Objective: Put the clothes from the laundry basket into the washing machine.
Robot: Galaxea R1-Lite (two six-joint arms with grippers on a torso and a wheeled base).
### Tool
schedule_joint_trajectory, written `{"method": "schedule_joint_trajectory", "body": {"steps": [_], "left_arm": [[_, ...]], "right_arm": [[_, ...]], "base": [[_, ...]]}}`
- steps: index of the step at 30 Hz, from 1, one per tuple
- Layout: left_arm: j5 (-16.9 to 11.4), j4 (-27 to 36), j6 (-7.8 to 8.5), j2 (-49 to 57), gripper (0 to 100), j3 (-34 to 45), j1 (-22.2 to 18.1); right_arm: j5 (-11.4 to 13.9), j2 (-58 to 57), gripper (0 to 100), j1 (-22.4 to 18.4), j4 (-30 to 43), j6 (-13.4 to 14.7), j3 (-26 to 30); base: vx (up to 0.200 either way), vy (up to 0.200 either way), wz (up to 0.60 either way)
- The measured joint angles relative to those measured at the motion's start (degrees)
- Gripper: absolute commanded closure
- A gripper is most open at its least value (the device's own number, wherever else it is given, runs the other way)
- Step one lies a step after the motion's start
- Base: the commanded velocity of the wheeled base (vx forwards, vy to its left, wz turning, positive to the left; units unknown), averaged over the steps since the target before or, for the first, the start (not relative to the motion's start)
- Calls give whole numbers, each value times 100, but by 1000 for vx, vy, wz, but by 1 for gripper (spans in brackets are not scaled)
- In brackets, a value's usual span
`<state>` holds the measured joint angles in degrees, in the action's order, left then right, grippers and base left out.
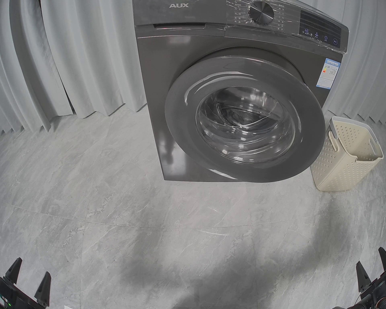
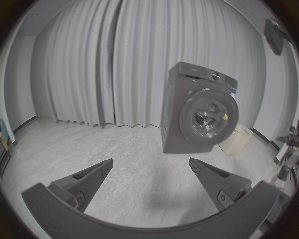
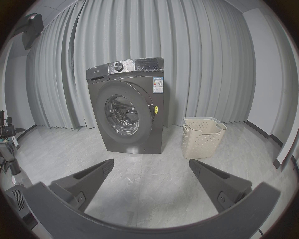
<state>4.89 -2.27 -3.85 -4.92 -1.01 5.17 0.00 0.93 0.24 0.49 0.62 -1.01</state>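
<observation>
- Head view: one washing machine [image 1: 241, 100], dark grey, front-loading, stands on the pale tiled floor [image 1: 100, 181] against pleated curtains [image 1: 80, 60]; its round door [image 1: 245, 120] is ajar, the drum showing through the glass; there is pale lettering on the top panel, one dial [image 1: 261, 12], and one blue-and-white sticker [image 1: 328, 73] at the upper corner, its print too small to make out; one cream laundry basket [image 1: 341, 161], perforated all over, stands on the floor to the machine's right; the left gripper [image 1: 31, 268] and right gripper [image 1: 370, 259] sit low at the near corners, well apart from both.
- Left wrist view: the left gripper [image 2: 150, 161] has its two fingers spread wide, holding nothing; the washing machine [image 2: 199, 115] and laundry basket [image 2: 235, 141] are far off.
- Right wrist view: the right gripper [image 3: 151, 161] is likewise spread wide and holds nothing; the washing machine [image 3: 127, 109] carries one small yellow tag [image 3: 155, 109] at the door's edge; the laundry basket [image 3: 202, 137] stands upright, near it but apart.
</observation>
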Motion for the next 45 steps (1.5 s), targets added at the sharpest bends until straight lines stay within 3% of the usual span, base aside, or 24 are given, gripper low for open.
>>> {"method": "schedule_joint_trajectory", "body": {"steps": [2,4,8,10,34,41,45], "left_arm": [[-224,137,200,5,0,0,-16],[-301,200,296,7,0,0,-27],[-290,227,118,9,0,0,-44],[-276,224,104,9,0,0,-57],[-339,205,107,2,0,0,-115],[-330,217,211,132,0,0,-585],[-339,217,233,265,0,0,-588]], "right_arm": [[0,0,0,0,0,0,0],[-2,0,0,0,-2,0,0],[-2,0,0,0,0,0,0],[0,0,0,0,0,-2,0],[-2,0,0,0,0,0,0],[-2,0,0,0,0,-2,0],[-2,0,0,0,-2,0,0]], "base": [[0,0,0],[0,0,0],[0,0,0],[0,0,0],[0,0,0],[0,0,0],[0,0,0]]}}
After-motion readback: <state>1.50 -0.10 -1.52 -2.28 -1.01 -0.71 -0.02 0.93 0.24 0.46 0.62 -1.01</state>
